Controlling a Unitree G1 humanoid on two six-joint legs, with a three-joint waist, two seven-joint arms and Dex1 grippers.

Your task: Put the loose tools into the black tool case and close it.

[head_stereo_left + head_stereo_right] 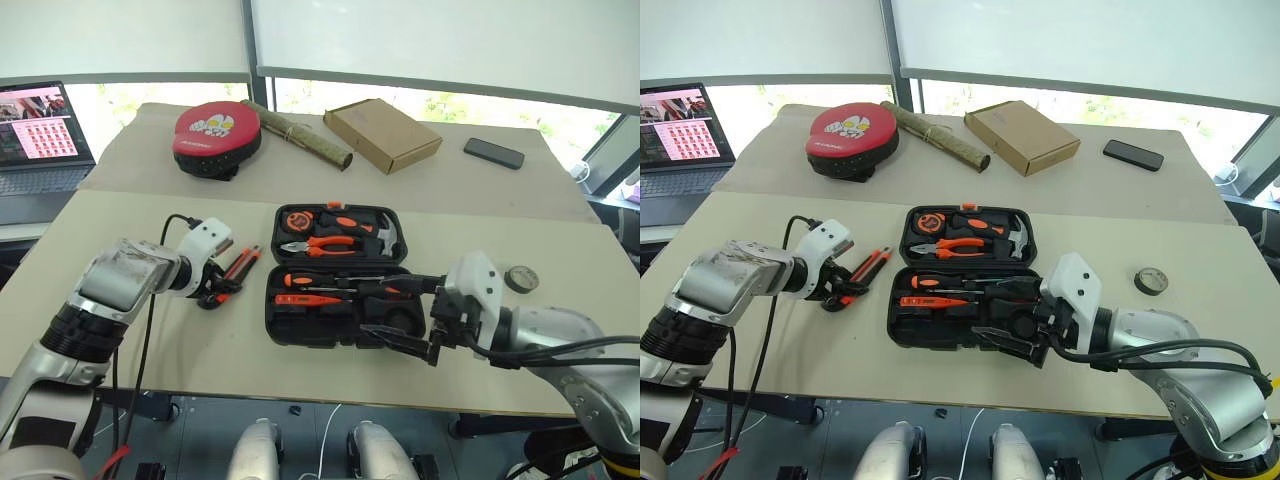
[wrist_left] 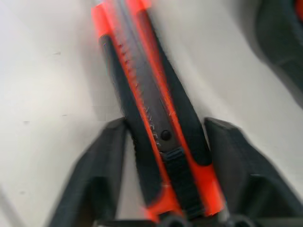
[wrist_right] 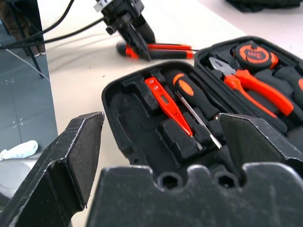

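From the head cameras, the black tool case [image 1: 335, 275] lies open on the bench [image 1: 200, 350], lid back, with pliers [image 1: 325, 243], a hammer [image 1: 385, 235] and a tape measure [image 1: 298, 217] seated in the lid half. In the near half sit an orange-and-black screwdriver [image 1: 330, 281] and the small orange tester screwdriver [image 1: 305, 299]. The utility knife [image 1: 243, 263] is on the bench just left of the case, and the left pincer [image 1: 213, 290] is down at its near end. The black tape roll [image 1: 521, 279] rests well to the right of the case. The right pincer [image 1: 405, 345] hovers released over the near right corner of the case, grasping nothing.

In the left wrist view the utility knife runs up between the two black fingers [image 2: 99, 175], which flank its rear end closely with a thin gap on one side (so the grip looks partway closed rather than clenched). I cannot tell whether they already bear on it.

In the right wrist view the wide-spread fingers [image 3: 78, 156] frame the open case, where the tester and one screwdriver lie in their slots, and several moulded slots beside them look vacant. The left pincer stands over the knife beyond the case.

My reading is that the task is roughly halfway: at least two tools are stowed, while the knife and tape roll are left, then shutting the lid.
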